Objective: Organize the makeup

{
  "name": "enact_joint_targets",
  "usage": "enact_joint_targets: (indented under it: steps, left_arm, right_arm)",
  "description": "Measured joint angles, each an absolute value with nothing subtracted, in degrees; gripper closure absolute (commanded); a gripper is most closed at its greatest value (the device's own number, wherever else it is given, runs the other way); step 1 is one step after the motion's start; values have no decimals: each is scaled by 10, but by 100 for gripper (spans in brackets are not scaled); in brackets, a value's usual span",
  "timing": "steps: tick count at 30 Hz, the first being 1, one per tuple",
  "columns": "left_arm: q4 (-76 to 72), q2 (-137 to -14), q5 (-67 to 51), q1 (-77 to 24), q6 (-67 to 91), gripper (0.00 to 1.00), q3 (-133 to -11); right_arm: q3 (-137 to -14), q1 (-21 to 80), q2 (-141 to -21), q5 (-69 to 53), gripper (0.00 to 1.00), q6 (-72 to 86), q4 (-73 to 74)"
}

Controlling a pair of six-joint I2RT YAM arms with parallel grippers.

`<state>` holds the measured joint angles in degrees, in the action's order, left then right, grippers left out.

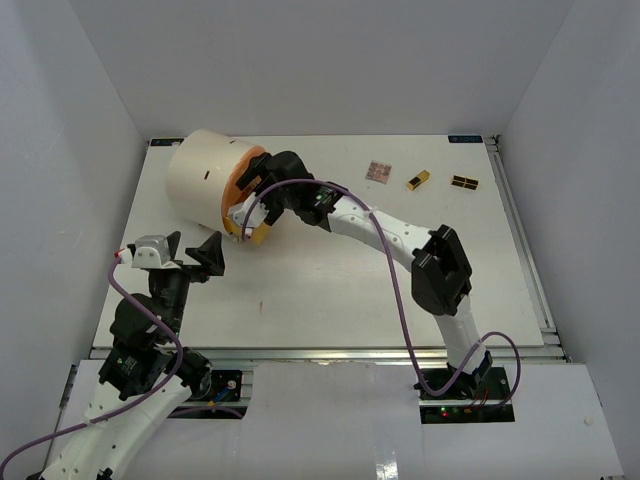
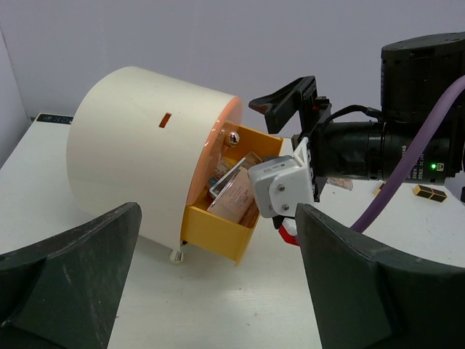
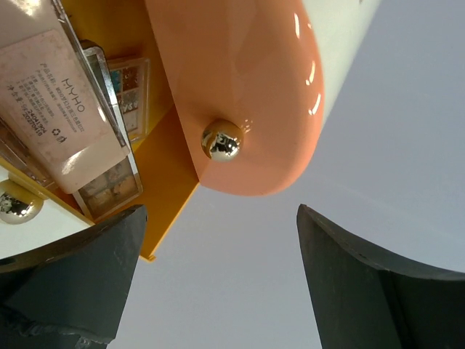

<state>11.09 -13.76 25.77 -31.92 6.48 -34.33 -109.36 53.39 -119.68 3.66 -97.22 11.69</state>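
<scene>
While left gripper (image 1: 193,252) and right gripper (image 3: 218,270) gape empty, the lipstick (image 1: 418,181) lies diagonally, pointing far-right.

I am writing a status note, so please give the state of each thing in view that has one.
drawer: pulled out of the cream cylinder, palettes inside.
left gripper: open, empty.
right gripper: open, empty, at the drawer.
pink palette: lying on the table, not stored.
lipstick tube: lying on the table, not stored.
compact: lying on the table, not stored.
</scene>
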Motion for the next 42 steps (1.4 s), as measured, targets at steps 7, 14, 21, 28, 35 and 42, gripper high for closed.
enact_joint_targets:
  steps: [7, 14, 21, 28, 35, 42]
  left_arm:
    - [111, -137, 257, -319, 65, 2, -343]
    - [111, -136, 254, -319, 65, 2, -343]
    - [111, -138, 250, -319, 65, 2, -343]
    - [111, -153, 248, -315, 65, 2, -343]
    - [111, -169, 246, -312, 65, 2, -342]
    - [111, -178, 246, -306, 65, 2, -342]
  right_arm:
    - [-1092, 522, -1154, 29, 10, -816, 113]
    - [-1086, 409, -1081, 59, 10, -540, 69]
    - [-1072, 255, -1110, 58, 10, -275, 111]
    - [-1138, 213, -1239, 101, 10, -62, 200]
    - [-1206, 213, -1321, 137, 10, 96, 242]
    - [-1252, 197, -1370, 153, 10, 203, 235]
